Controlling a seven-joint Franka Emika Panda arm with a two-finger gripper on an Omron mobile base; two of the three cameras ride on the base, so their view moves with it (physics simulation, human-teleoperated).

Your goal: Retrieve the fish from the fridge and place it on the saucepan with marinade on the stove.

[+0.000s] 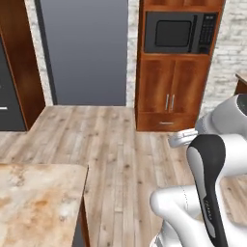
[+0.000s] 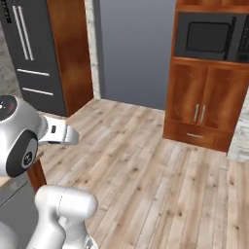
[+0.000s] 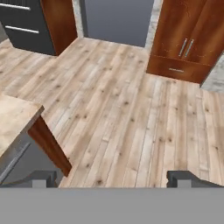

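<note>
At the far left of the right base view stands the fridge [image 2: 34,53], dark grey, doors closed, two long silver vertical handles near its top and two drawer pulls lower down; it rises upright, long axis vertical, front facing into the room. A tall reddish-brown wood panel [image 2: 70,48] sits just beside it on its right. The left base view catches only a dark sliver of the fridge at its left edge, with one short silver pull, next to the same wood panel. The hand view shows the fridge's lower drawers in its upper left corner.

The left base view gives what the others lack: a marble-patterned countertop [image 1: 38,202] in the lower left, tan and orange veined. The hand view sees only a corner of that counter, with its wood side panel below.

Both base views show a black microwave [image 1: 178,33] built into a wood cabinet column [image 1: 171,91] with two doors and a drawer beneath; the hand view cuts off partway up the cabinet doors. A flat grey wall panel [image 2: 136,48] lies between fridge side and cabinet. Light wood plank floor [image 3: 127,105] runs through all views.

Gripper [image 3: 118,179]: the two dark fingertips [image 3: 186,178] stand well apart at the bottom of the hand view, jaws fully spread, nothing between them, floor visible beyond. The white hand reaches forward from the arm in both base views.
</note>
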